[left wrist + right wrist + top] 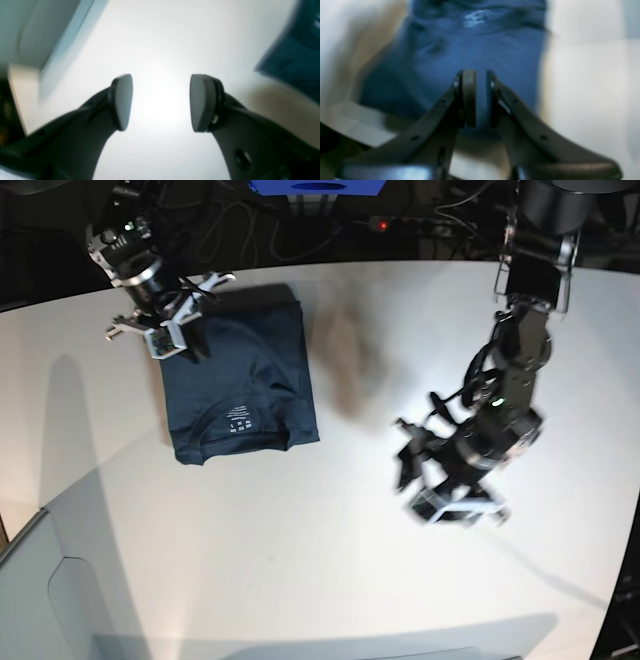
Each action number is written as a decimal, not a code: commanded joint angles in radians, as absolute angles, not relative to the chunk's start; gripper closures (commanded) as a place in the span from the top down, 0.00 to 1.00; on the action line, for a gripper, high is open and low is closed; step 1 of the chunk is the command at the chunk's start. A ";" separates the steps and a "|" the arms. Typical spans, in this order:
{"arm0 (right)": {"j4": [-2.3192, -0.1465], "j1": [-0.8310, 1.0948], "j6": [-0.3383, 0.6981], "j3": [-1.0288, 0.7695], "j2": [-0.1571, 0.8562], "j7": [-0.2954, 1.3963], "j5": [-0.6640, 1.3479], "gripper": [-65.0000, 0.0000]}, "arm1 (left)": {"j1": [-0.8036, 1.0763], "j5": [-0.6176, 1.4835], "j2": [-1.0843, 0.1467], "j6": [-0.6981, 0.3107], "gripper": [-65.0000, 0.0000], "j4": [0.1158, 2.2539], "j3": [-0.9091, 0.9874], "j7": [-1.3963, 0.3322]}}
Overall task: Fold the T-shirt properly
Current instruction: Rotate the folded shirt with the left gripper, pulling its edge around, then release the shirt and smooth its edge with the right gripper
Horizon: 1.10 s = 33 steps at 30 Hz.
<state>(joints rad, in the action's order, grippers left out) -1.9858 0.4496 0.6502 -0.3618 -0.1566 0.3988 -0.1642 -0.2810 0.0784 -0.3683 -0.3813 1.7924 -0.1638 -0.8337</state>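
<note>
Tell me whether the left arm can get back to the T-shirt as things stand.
Probably yes. The left end effector hangs open over bare white table, well apart from the folded T-shirt, and nothing lies between them. The right end effector sits at the shirt's far edge, so the near side looks free.

left gripper (pixel 161 102) half open (nothing held); right gripper (pixel 481 98) nearly closed.
</note>
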 commanded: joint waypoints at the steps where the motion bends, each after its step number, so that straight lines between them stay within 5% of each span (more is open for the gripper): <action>1: -1.998 0.452 0.661 -0.334 -0.156 0.372 -0.150 0.09 | -0.245 0.084 -0.372 -0.383 0.53 1.831 -0.079 -0.814; 13: -1.828 0.409 0.661 -0.139 -0.151 0.367 -0.157 0.09 | 0.045 0.091 -0.302 -0.390 0.53 1.862 0.418 -0.809; 26: -1.709 0.467 0.661 -0.067 -0.116 0.361 -0.154 0.08 | 0.068 0.091 -0.300 -0.390 0.53 1.867 0.432 -0.816; 33: -1.824 0.519 0.661 -0.035 -0.084 0.234 -0.151 0.08 | 0.068 0.091 -0.300 -0.390 0.53 1.863 0.432 -0.817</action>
<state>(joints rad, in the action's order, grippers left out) -1.8023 0.5228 0.6506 -0.0345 -0.0830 0.2680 -0.1761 0.0776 0.0860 -0.2878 -0.3943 1.8458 0.4282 -0.8345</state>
